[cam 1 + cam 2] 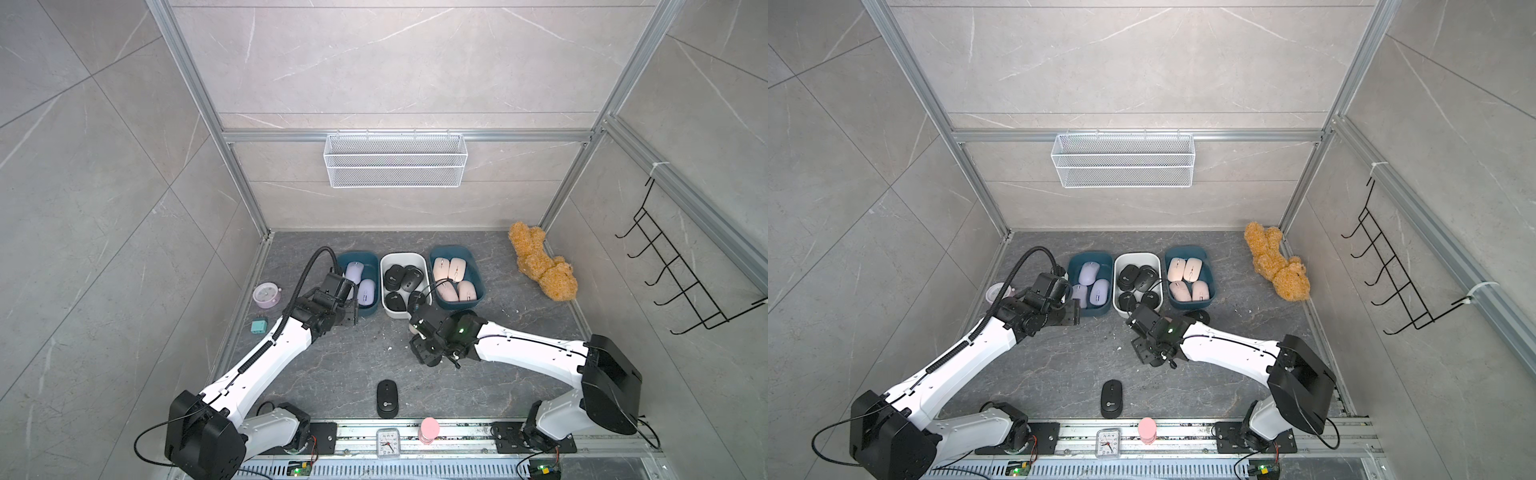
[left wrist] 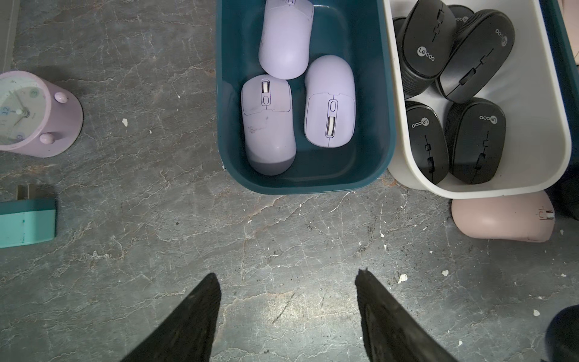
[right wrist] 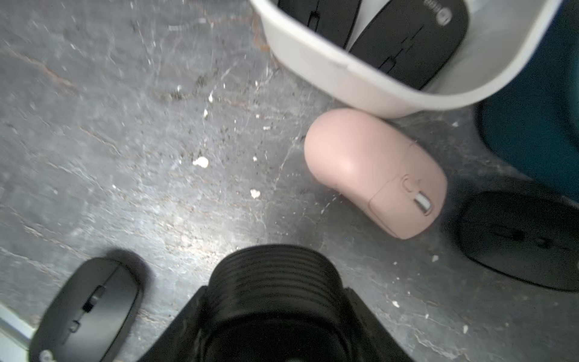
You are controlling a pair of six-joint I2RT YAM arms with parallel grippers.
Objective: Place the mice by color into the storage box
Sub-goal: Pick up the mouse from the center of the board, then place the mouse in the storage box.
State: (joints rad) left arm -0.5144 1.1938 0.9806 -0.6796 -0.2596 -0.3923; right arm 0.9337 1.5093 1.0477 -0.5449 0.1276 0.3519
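Three storage boxes stand in a row at the back. The left teal box (image 1: 367, 312) holds lilac mice (image 2: 329, 103), the white box (image 1: 386, 308) black mice (image 1: 394, 276), and the right teal box (image 1: 478, 277) pink mice (image 1: 451, 270). My right gripper (image 3: 275, 291) is shut on a black mouse (image 3: 272, 272) with a ribbed side, above the floor in front of the white box. A pink mouse (image 3: 376, 172) lies against the white box, with a black mouse (image 3: 520, 238) beside it. Another black mouse (image 1: 387, 398) lies near the front edge. My left gripper (image 2: 286, 279) is open and empty before the left teal box.
A round pink alarm clock (image 1: 266, 294) and a teal plug (image 1: 258, 326) sit by the left wall. A brown teddy bear (image 1: 540, 262) lies at the back right. A square clock (image 1: 387, 444) and a pink bottle (image 1: 429, 430) stand on the front rail. A wire basket (image 1: 395, 160) hangs on the back wall.
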